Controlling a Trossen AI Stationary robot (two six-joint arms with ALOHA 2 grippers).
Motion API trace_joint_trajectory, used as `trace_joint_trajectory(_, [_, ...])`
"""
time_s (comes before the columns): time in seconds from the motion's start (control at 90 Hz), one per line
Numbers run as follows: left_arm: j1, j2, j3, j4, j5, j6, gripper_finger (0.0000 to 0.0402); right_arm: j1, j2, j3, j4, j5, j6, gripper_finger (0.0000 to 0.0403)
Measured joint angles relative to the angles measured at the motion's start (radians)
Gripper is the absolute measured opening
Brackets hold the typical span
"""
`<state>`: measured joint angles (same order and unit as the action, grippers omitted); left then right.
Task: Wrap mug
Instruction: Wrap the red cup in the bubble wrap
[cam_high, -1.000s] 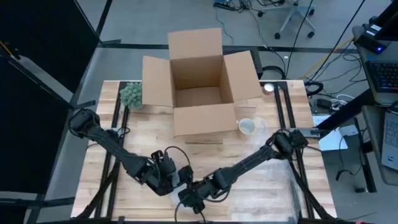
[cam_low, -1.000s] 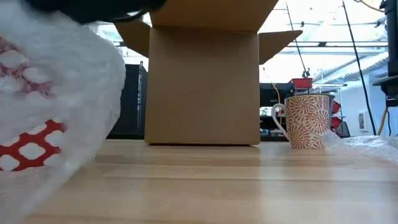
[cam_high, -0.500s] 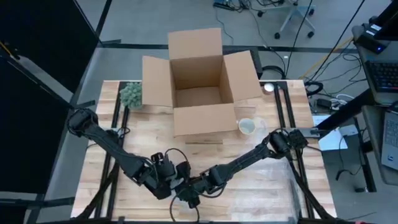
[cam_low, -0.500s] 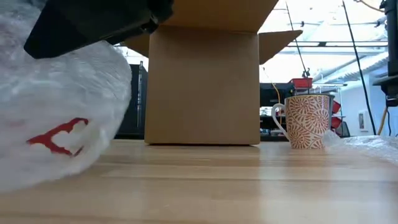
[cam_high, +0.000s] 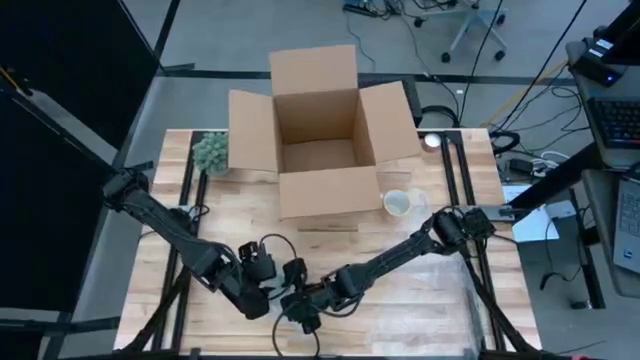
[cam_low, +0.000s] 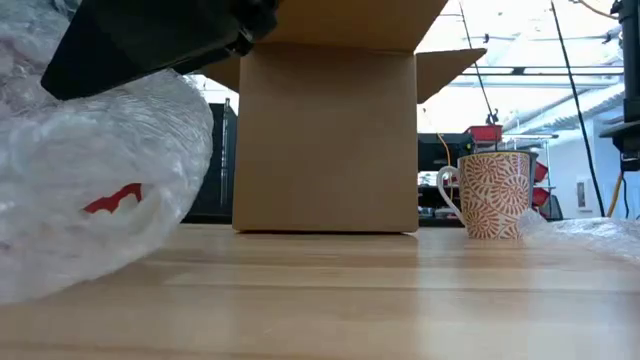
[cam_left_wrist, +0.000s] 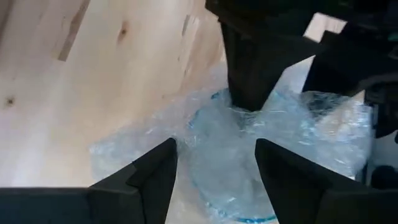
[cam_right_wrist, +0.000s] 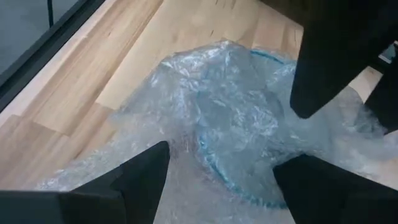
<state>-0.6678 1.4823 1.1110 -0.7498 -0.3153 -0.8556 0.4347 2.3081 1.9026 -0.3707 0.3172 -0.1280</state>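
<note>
A mug lies wrapped in clear bubble wrap (cam_low: 100, 200) near the table's front edge, red pattern showing through in the low view and a blue rim (cam_left_wrist: 217, 186) in the wrist views. My left gripper (cam_left_wrist: 214, 180) and my right gripper (cam_right_wrist: 221, 186) are both open, their fingers spread around this bundle from opposite sides. In the high view they meet at the front centre, left (cam_high: 262, 287) and right (cam_high: 303, 312). A second mug (cam_low: 497, 195), white with a red leaf pattern, stands upright on its base by the box. My left gripper is open; one finger (cam_right_wrist: 317, 81) comes down slanting onto the bubble wrap beside the mug's rim (cam_right_wrist: 292, 115). The bundle rests on the table. My right gripper is open; one finger (cam_left_wrist: 249, 74) reaches down into the gathered wrap at the rim's far side (cam_left_wrist: 245, 112).
An open cardboard box (cam_high: 325, 140) stands at the table's far middle, flaps out. A green spiky object (cam_high: 211, 152) sits at the far left. More bubble wrap (cam_low: 600, 232) lies past the second mug. Bare wood (cam_low: 350, 290) stretches between the bundle and the box.
The wrapped bundle has turned on the table: the red pattern seen through the wrap has shrunk to a small patch. My right gripper has shifted toward the table's left, over the bundle. My left gripper has drawn slightly toward the left edge.
</note>
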Motion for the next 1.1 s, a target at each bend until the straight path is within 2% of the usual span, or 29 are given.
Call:
trace_joint_trajectory(0.189, [-0.006, -0.043, 0.001, -0.029, -0.004, -0.025, 0.0206, 0.0, 0.0, 0.0, 0.0, 0.0, -0.012, 0.0263])
trace_joint_trajectory(0.344, [-0.007, -0.046, 0.001, -0.204, -0.026, -0.029, 0.0206, 0.0, 0.0, 0.0, -0.001, 0.0, -0.014, 0.0263])
trace_joint_trajectory(0.556, [0.0, -0.063, -0.012, -0.363, -0.069, -0.028, 0.0206, 0.0, 0.0, 0.0, -0.001, 0.0, -0.014, 0.0263])
trace_joint_trajectory(0.656, [0.014, -0.062, -0.054, -0.307, -0.077, -0.027, 0.0206, 0.0, 0.0, 0.0, -0.002, 0.0, -0.014, 0.0263])
trace_joint_trajectory(0.833, [0.011, -0.061, -0.134, -0.065, -0.057, 0.027, 0.0206, 0.0, 0.0, 0.0, -0.005, 0.0, -0.018, 0.0263])
trace_joint_trajectory(1.1, [0.011, -0.062, -0.135, 0.019, -0.058, 0.032, 0.0206, 0.001, 0.0, -0.001, -0.008, -0.002, -0.019, 0.0263])
